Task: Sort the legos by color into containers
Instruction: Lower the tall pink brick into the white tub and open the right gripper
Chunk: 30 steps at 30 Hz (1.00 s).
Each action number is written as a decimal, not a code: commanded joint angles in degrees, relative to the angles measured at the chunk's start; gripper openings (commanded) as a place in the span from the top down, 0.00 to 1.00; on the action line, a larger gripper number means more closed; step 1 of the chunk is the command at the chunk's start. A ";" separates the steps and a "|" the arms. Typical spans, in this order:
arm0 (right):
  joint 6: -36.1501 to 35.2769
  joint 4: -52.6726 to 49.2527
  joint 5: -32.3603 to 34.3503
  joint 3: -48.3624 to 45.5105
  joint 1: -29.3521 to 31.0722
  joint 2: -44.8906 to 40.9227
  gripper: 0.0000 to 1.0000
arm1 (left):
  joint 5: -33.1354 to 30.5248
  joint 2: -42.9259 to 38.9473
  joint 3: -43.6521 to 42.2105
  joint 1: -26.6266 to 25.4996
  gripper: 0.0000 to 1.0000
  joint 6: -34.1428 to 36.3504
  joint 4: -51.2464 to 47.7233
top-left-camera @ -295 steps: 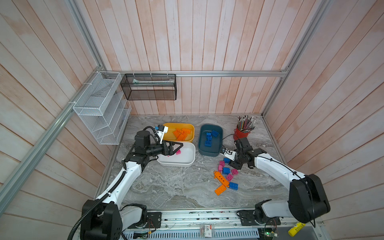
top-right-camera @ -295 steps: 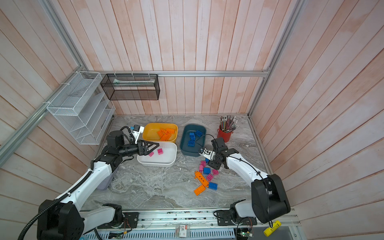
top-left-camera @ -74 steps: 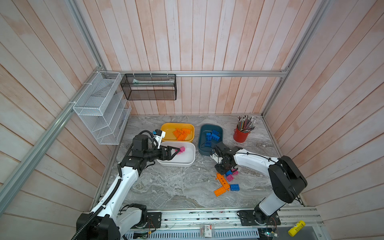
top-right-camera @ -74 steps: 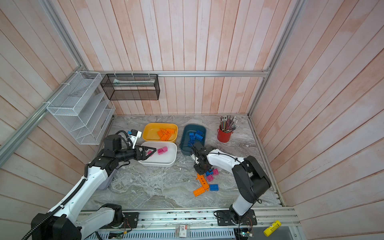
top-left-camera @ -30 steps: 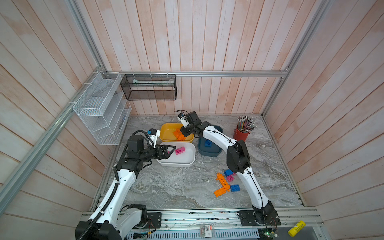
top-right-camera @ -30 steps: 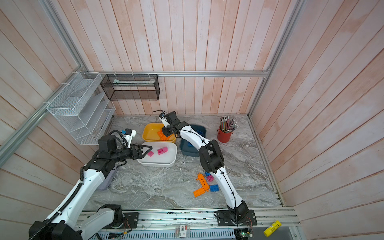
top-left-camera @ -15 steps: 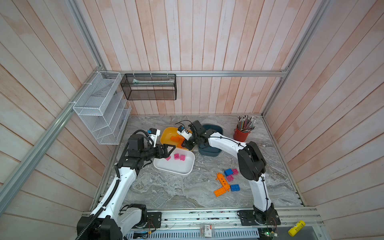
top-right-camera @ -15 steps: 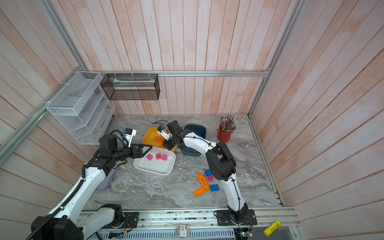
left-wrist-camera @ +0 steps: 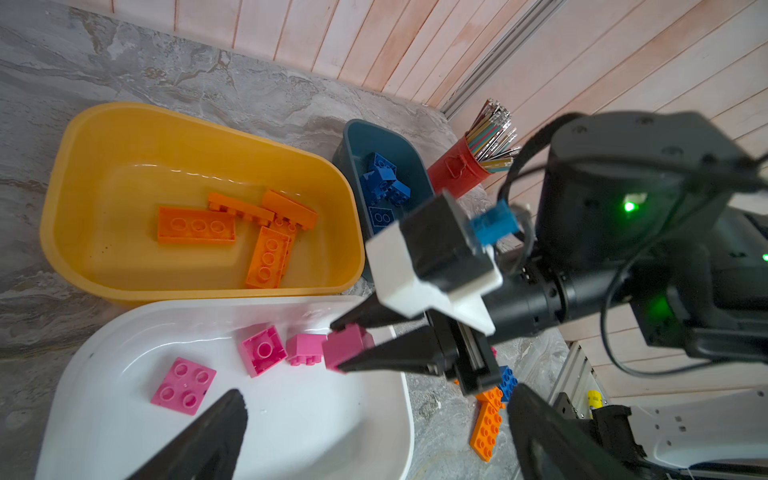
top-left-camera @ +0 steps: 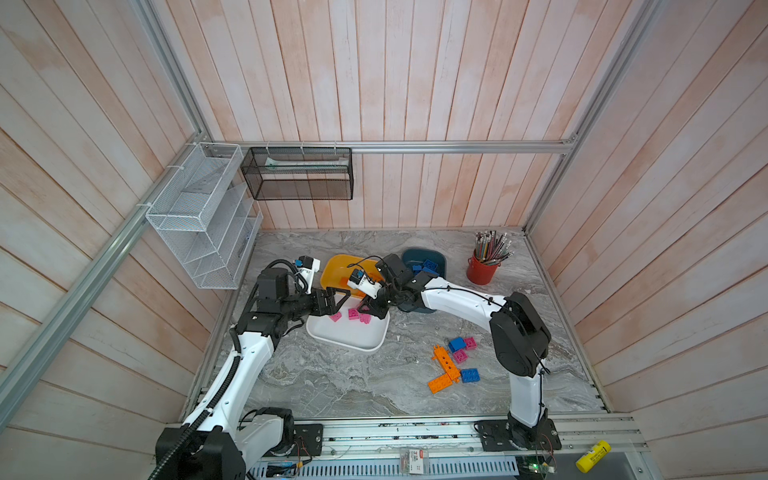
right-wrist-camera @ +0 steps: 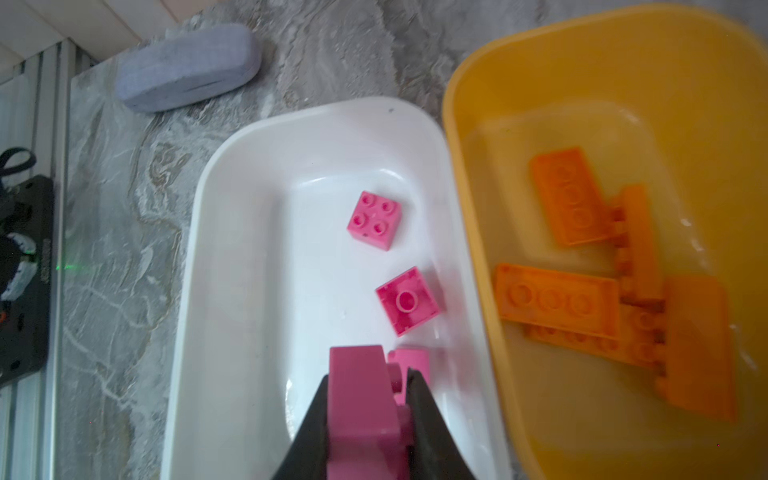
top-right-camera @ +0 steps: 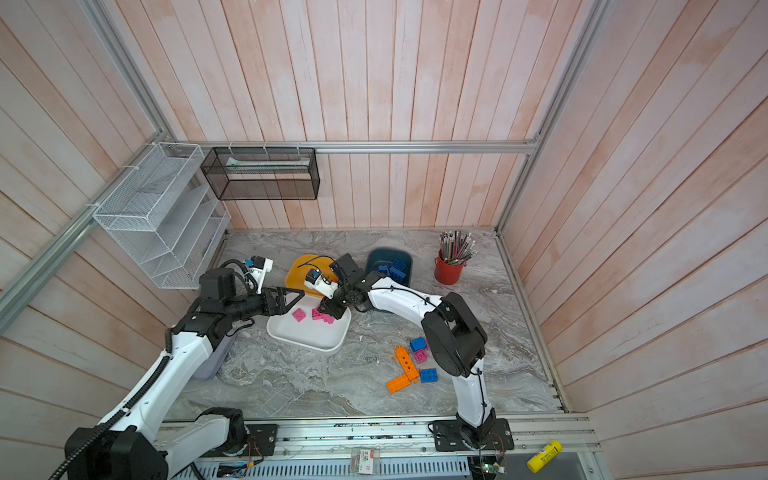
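Note:
My right gripper (right-wrist-camera: pixel 368 374) is shut on a pink lego (right-wrist-camera: pixel 357 386) just above the white container (top-left-camera: pixel 349 345), at its far right end; it shows in the left wrist view too, right gripper (left-wrist-camera: pixel 338 345). Three pink legos (top-left-camera: pixel 353 313) lie in that tub. My left gripper (top-left-camera: pixel 338 301) hangs open and empty over the tub's far left edge. Beyond stand the yellow container (top-left-camera: pixel 332 270) with orange legos (left-wrist-camera: pixel 195 224) and the teal container (top-right-camera: pixel 376 257) with blue legos (left-wrist-camera: pixel 384 178). Loose orange, blue and pink legos (top-left-camera: pixel 446 363) lie at front right.
A red pencil cup (top-left-camera: pixel 482 272) stands at the back right. A grey case (right-wrist-camera: pixel 187 66) lies by the left wall under my left arm. A white wire basket (top-left-camera: pixel 199 216) and a black mesh basket (top-left-camera: pixel 297 174) hang on the walls.
The right gripper has come from over the yellow container down to the white one, still holding the pink lego. The white container has slid forward and turned. The left gripper stays open.

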 commanded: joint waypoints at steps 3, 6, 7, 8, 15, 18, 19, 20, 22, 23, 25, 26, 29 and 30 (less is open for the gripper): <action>-1.30 -3.47 0.25 -2.96 0.19 -1.22 0.81 | -1.62 -1.54 1.12 1.17 0.00 0.53 -0.39; -2.37 -5.01 3.99 -3.02 0.11 -0.28 0.74 | -1.62 -1.38 0.94 1.44 0.00 0.53 -0.62; -2.53 -5.11 5.24 -2.92 0.05 0.03 0.72 | -1.53 -1.44 0.93 1.42 0.00 0.45 -0.50; -2.88 -5.52 6.06 -2.40 -0.08 0.55 0.69 | -1.45 -1.32 0.85 1.44 0.00 0.49 -0.40; -4.20 -7.41 12.50 2.04 -1.17 4.43 0.54 | -1.09 -1.17 0.82 1.43 0.00 0.60 -0.77; -4.56 -7.63 13.62 4.18 -2.04 5.19 0.54 | -0.92 -1.02 0.76 1.44 0.00 0.55 -0.94; -4.42 -7.52 13.96 4.71 -2.45 5.47 0.54 | -0.88 -1.02 0.77 1.44 0.00 0.55 -0.88; -4.43 -7.48 14.32 5.40 -2.88 5.91 0.54 | -0.83 -0.93 0.70 1.45 0.00 0.60 -0.79; -4.81 -7.84 14.82 6.85 -3.44 7.16 0.54 | -0.75 -0.92 0.50 1.41 0.00 0.44 -0.40; -4.94 -7.70 14.96 7.43 -3.65 7.72 0.54 | -0.66 -0.89 0.37 1.40 0.00 0.35 -0.27; -5.17 -7.58 14.70 8.51 -3.98 8.68 0.54 | -0.59 -0.81 0.32 1.43 0.00 0.29 -0.34; -5.20 -7.58 14.61 9.12 -4.10 9.16 0.53 | -0.65 -0.71 0.36 1.47 0.00 0.38 -0.35; -5.37 -7.17 14.52 10.89 -4.19 10.33 0.54 | -0.58 -0.67 0.30 1.52 0.00 0.45 -0.35; -5.43 -7.15 14.26 11.53 -4.35 10.83 0.54 | -0.57 -0.56 0.32 1.45 0.00 0.40 -0.28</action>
